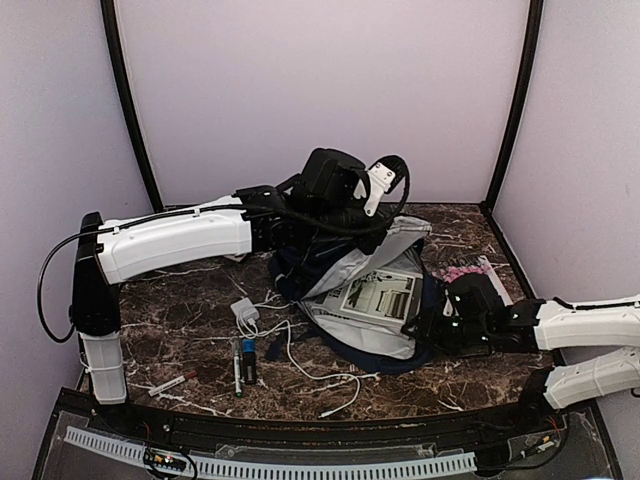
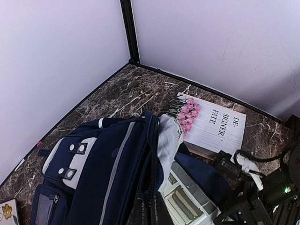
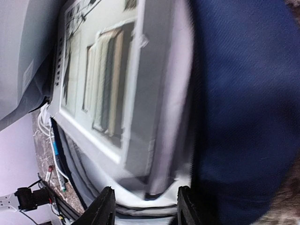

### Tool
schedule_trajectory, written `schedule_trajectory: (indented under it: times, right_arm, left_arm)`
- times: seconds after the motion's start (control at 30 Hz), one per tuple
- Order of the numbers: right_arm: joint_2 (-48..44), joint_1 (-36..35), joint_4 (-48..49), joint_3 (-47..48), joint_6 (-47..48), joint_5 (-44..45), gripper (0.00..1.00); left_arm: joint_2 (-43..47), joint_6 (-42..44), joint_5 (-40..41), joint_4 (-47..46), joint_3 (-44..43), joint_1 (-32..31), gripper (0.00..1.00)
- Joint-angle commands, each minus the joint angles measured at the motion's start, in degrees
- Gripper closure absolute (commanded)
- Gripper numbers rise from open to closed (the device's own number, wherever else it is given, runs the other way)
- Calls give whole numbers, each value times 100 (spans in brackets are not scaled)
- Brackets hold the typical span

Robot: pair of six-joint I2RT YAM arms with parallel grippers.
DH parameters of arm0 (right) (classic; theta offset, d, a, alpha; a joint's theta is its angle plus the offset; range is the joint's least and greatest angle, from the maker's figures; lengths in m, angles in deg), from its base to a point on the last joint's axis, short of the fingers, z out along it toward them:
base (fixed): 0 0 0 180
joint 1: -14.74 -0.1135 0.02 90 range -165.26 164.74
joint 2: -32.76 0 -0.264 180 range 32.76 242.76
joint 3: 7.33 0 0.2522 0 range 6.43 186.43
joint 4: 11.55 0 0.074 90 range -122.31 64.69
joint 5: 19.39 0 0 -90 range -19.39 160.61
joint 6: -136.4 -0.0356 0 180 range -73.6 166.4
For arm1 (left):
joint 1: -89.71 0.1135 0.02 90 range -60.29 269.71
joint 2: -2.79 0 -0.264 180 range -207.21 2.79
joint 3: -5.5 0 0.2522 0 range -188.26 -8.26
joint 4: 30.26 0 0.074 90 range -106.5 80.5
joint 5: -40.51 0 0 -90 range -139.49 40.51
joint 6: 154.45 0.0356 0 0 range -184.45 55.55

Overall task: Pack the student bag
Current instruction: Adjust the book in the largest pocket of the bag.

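The student bag (image 1: pixel 345 262) lies open in the middle of the table, navy with white trim (image 2: pixel 108 173). My left gripper (image 2: pixel 151 212) is shut on the bag's zipper edge and holds the upper flap up (image 1: pixel 335 232). Inside, on the grey lining, lies a pale book (image 1: pixel 380 297) whose cover shows a row of spines (image 3: pixel 108 70). My right gripper (image 3: pixel 145 206) stands open at the bag's mouth (image 1: pixel 415 325). The book's corner and the lining's rim (image 3: pixel 140 199) sit just beyond its fingertips (image 3: pixel 105 206). Navy bag fabric (image 3: pixel 243 108) fills the right of that view.
A white book with pink flowers (image 1: pixel 470 272) (image 2: pixel 213 124) lies on the table behind the right arm. Left of the bag are a white charger (image 1: pixel 245 311) with its cable, some pens (image 1: pixel 240 362) and a marker (image 1: pixel 172 383). Walls close in on three sides.
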Motion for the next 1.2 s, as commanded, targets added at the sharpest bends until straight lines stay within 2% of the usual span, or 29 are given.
schedule_trajectory:
  times: [0.0, 0.17, 0.33, 0.43, 0.53, 0.6, 0.73, 0.87, 0.97, 1.07, 1.17]
  right_arm:
    - [379, -623, 1278, -149, -695, 259, 55]
    - [1254, -1078, 2258, 320, -578, 655, 56]
    - [2154, -1172, 3087, 823, -291, 881, 56]
    - [2173, -1172, 3562, 720, -284, 1037, 56]
    - [1782, -1181, 3588, 525, -186, 1231, 56]
    - [1475, -1181, 3134, 545, 18, 1142, 53]
    - [801, -1244, 1504, 871, 432, 924, 43]
    - [238, -1269, -92, 984, 376, 698, 30]
    - [-152, -1260, -877, 990, 297, 489, 26]
    - [-509, -1260, -1600, 1227, 430, 766, 31]
    - [-673, -1081, -2489, 1611, 674, 1724, 55]
  left_arm:
    - [206, -129, -277, -751, -577, -10, 100]
    - [142, -59, -471, -655, -764, -127, 100]
    - [508, 15, -514, -898, -280, -130, 100]
    - [655, 138, -420, -904, -154, -122, 100]
    - [763, 217, -242, -901, 1, -122, 100]
    - [831, 238, -172, -970, 147, -110, 100]
    - [846, 251, -150, -1037, 261, -113, 100]
    - [814, 276, -87, -1058, 297, -104, 100]
    - [830, 292, -74, -1111, 340, -104, 100]
    - [845, 295, -78, -1146, 375, -95, 100]
    - [888, 272, -132, -1222, 428, -95, 100]
